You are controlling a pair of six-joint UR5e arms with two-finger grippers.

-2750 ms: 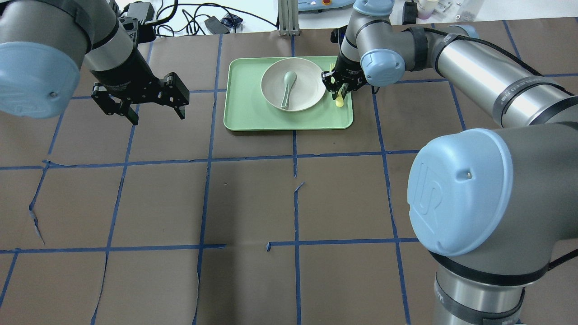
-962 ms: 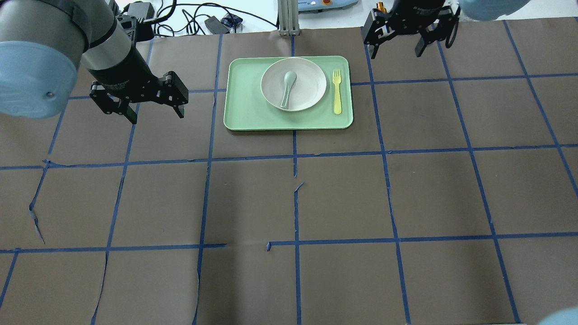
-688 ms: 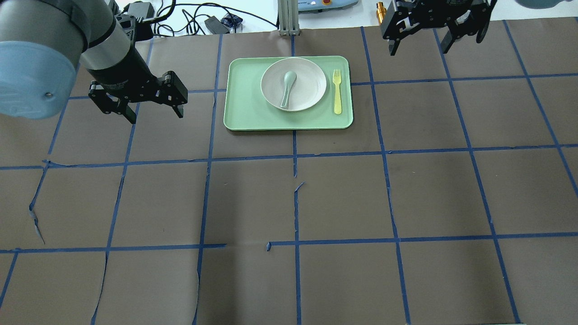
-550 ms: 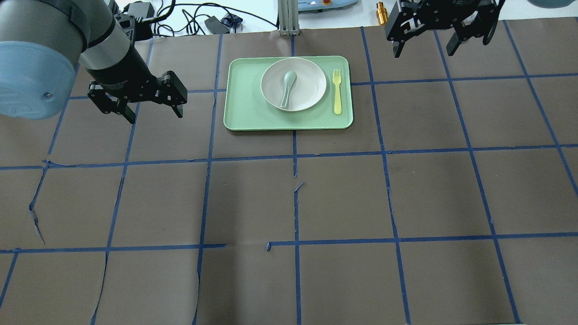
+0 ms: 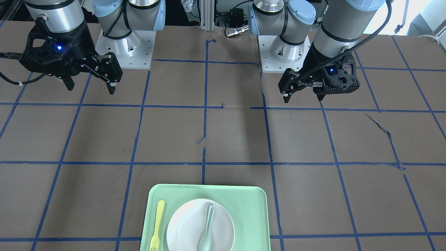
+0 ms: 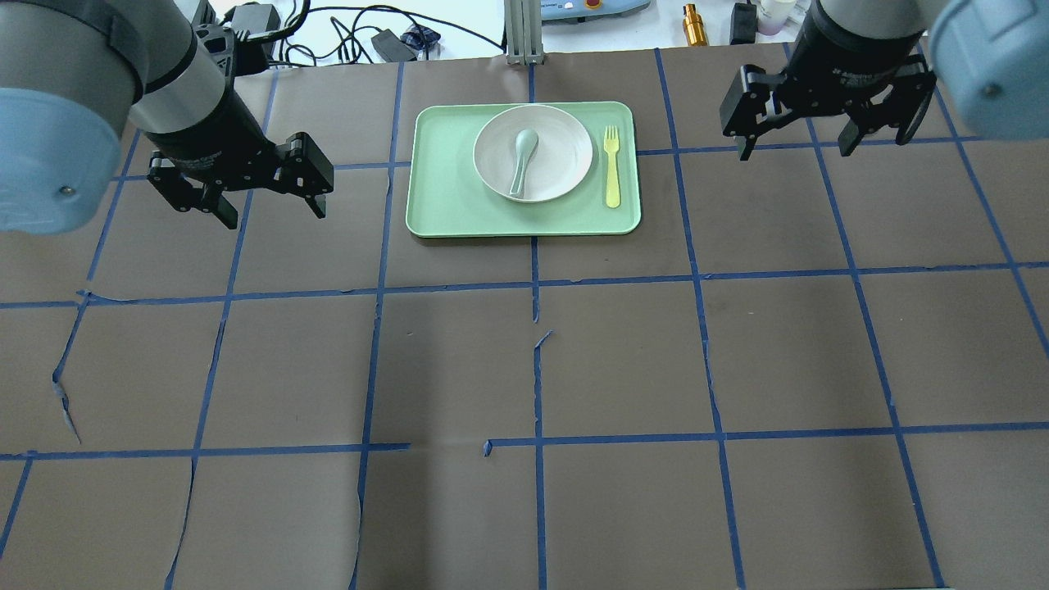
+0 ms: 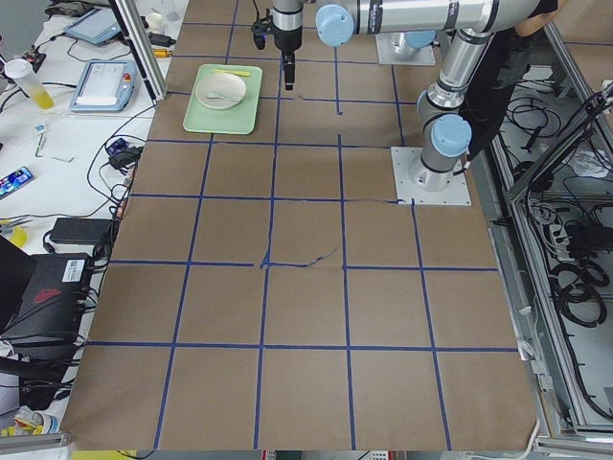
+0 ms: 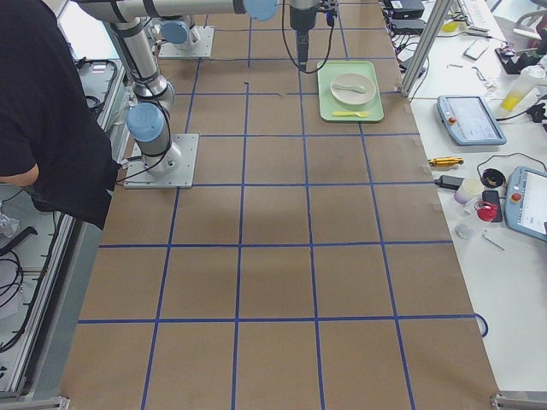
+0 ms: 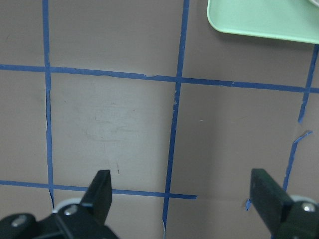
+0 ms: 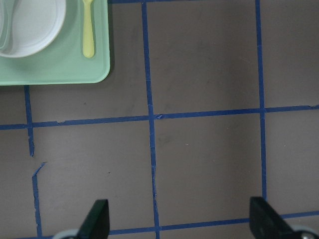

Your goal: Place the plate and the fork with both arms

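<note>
The off-white plate (image 6: 564,156) sits on the light-green tray (image 6: 442,201), with the pale-yellow fork (image 6: 611,166) lying on the tray just right of it. Both also show in the front view, plate (image 5: 184,226) and fork (image 5: 156,223), and in the right wrist view, plate (image 10: 35,30) and fork (image 10: 88,27). My left gripper (image 6: 270,213) hangs open and empty left of the tray. My right gripper (image 6: 796,149) hangs open and empty right of the tray. In the front view the left gripper (image 5: 304,99) and right gripper (image 5: 90,88) are both above bare table.
A grey-green spoon (image 6: 523,161) lies in the plate. The table is brown paper with blue tape lines (image 6: 534,279). Cables and small items (image 6: 692,23) lie beyond the far edge. The left wrist view shows only a tray corner (image 9: 259,20).
2.8 s ago my right gripper was at the fork on the tray; it has since pulled away and now hangs right of the tray. My left gripper drifted slightly left.
</note>
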